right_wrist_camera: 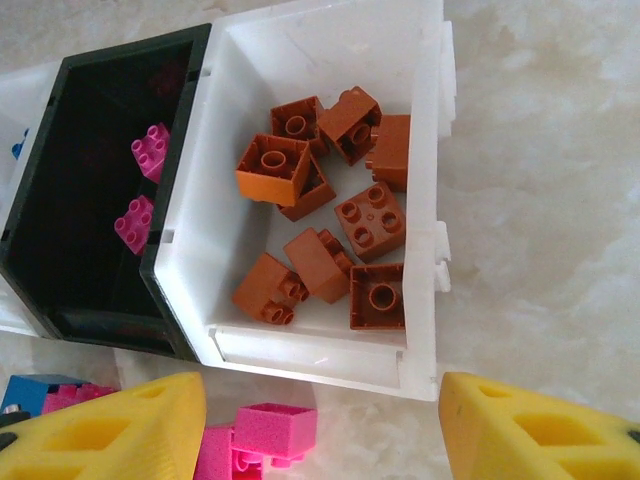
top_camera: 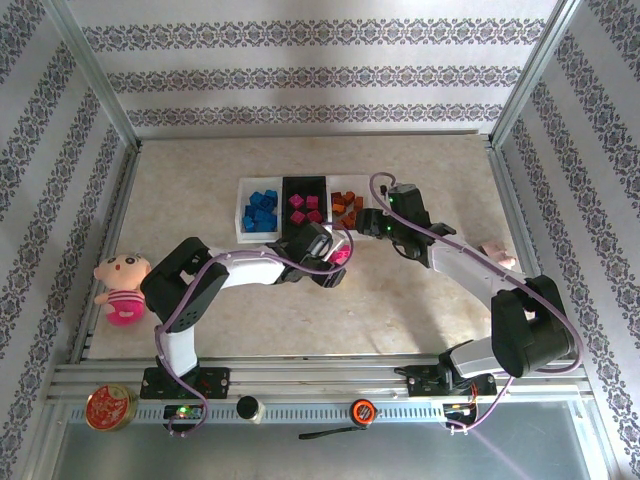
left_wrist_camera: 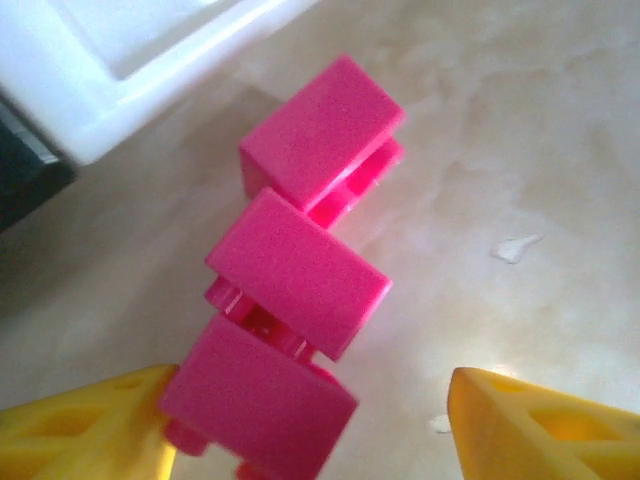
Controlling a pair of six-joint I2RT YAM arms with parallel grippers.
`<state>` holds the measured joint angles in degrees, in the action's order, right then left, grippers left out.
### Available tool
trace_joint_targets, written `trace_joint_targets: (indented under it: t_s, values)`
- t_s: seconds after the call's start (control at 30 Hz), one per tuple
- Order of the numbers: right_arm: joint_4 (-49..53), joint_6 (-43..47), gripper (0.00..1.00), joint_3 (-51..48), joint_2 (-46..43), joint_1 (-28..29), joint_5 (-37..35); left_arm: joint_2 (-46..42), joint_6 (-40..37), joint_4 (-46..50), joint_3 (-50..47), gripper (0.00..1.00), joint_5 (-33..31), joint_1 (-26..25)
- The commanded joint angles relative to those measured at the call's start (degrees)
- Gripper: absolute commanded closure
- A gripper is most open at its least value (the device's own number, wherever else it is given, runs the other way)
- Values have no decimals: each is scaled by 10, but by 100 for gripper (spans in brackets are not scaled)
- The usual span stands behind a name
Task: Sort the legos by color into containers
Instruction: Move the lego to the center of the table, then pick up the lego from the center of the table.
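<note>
Three hot-pink bricks (left_wrist_camera: 300,270) lie in a crooked chain on the table (left_wrist_camera: 530,130) beside a white tray (left_wrist_camera: 130,100), inside the spread left pincer (left_wrist_camera: 310,390). The right pincer (right_wrist_camera: 322,390), also spread, hangs over brown bricks (right_wrist_camera: 330,230) in that tray.

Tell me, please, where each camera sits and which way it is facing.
Top external: above and behind, looking down on the table and black tray; left arm and right arm show.
Left wrist: on the left arm, looking down at pink bricks; its yellow fingers show.
Right wrist: looking down into the white tray of orange-brown bricks; its yellow fingers show.
Shared: top and right wrist both show the black tray.
</note>
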<state>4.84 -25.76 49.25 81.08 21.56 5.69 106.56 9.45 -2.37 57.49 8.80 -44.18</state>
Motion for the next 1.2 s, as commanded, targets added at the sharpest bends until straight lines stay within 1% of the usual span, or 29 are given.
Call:
trace_joint_targets:
  t_s: [0.0, 0.07, 0.13, 0.2, 0.3, 0.37, 0.47, 0.6, 0.73, 0.8, 0.9, 0.97, 1.17]
  values:
    - [-11, -9, 36, -8, -9, -10, 7, -9, 10, -64, -29, 33, 75, -3]
    - [-14, -10, 36, -10, -9, -12, 10, -30, 23, -69, -44, 34, 87, -11]
    - [-15, -10, 36, -11, -8, -13, 10, -53, 37, -72, -61, 39, 105, -20]
    - [-16, -11, 36, -12, -7, -13, 11, -73, 53, -75, -76, 39, 117, -25]
    - [-22, -14, 36, -12, -2, -14, 14, -80, 56, -48, -78, 25, 70, -28]
    - [-26, -18, 36, -13, 0, -14, 20, -71, 50, -25, -70, 20, 26, -28]
    - [-26, -19, 36, -14, 2, -13, 23, -56, 41, -17, -60, 14, -6, -28]
    - [-26, -17, 36, -20, -6, -14, 17, -35, 32, -29, -41, 14, -39, -30]
    - [-21, -16, 36, -20, -11, -14, 17, -14, 28, -53, -17, 16, -24, -37]
    - [-21, -15, 36, -20, -12, -15, 16, -6, 23, -51, -7, 18, -25, -45]
    - [-20, -15, 36, -23, -12, -16, 16, 15, 23, -39, 7, 29, -30, -51]
    - [-22, -16, 36, -24, -11, -16, 16, 24, 26, -38, 6, 34, -36, -53]
    - [-24, -16, 36, -27, -8, -17, 14, 8, 33, -51, -19, 53, -30, -59]
